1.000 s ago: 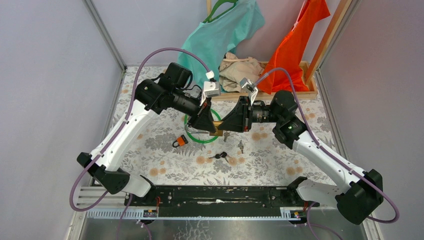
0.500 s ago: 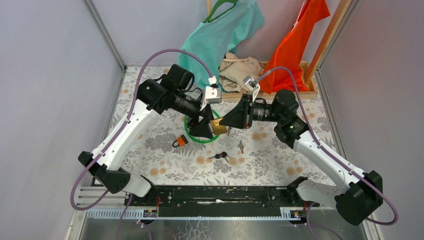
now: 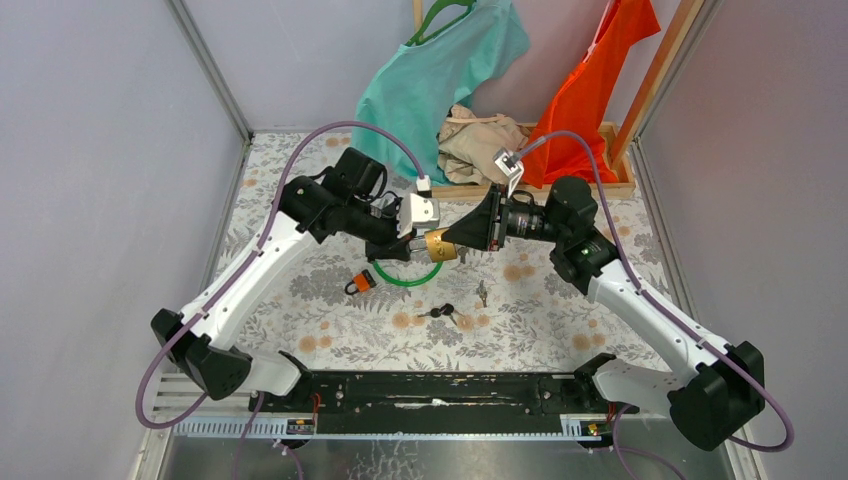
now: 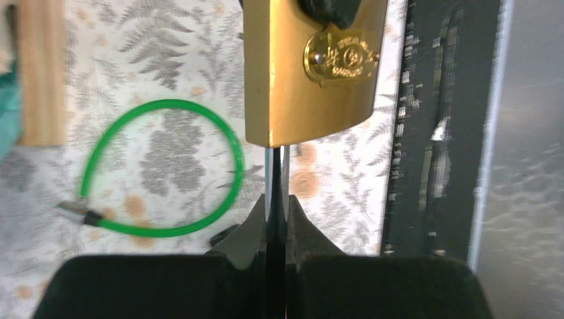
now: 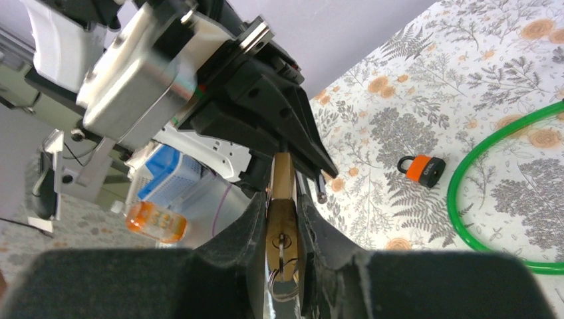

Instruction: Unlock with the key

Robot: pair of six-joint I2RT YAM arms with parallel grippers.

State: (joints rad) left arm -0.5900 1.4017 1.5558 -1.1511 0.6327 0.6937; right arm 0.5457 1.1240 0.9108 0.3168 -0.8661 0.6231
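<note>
Top external view shows the two arms meeting above the middle of the desk (image 3: pixel 560 310), toward its far edge, with a brass padlock (image 3: pixel 437 246) held in the air between them. The right pincer (image 3: pixel 456 240) is clenched on the padlock's body; in the right wrist view its fingers (image 5: pixel 256 226) press both flat sides, and a small metal ring (image 5: pixel 282 276) hangs at the keyhole end. The left pincer (image 4: pixel 276 219) faces it from the other end, its jaws pinched nearly together on the thin dark shackle (image 4: pixel 275 173) that leaves the padlock's edge.

A green cable loop (image 5: pixel 453 193) lies flat on the desk below the padlock. A small orange padlock (image 5: pixel 423 168) rests just beside the loop, toward the desk's left edge. Loose keys (image 3: pixel 440 312) lie nearer the near edge, apart from both pincers.
</note>
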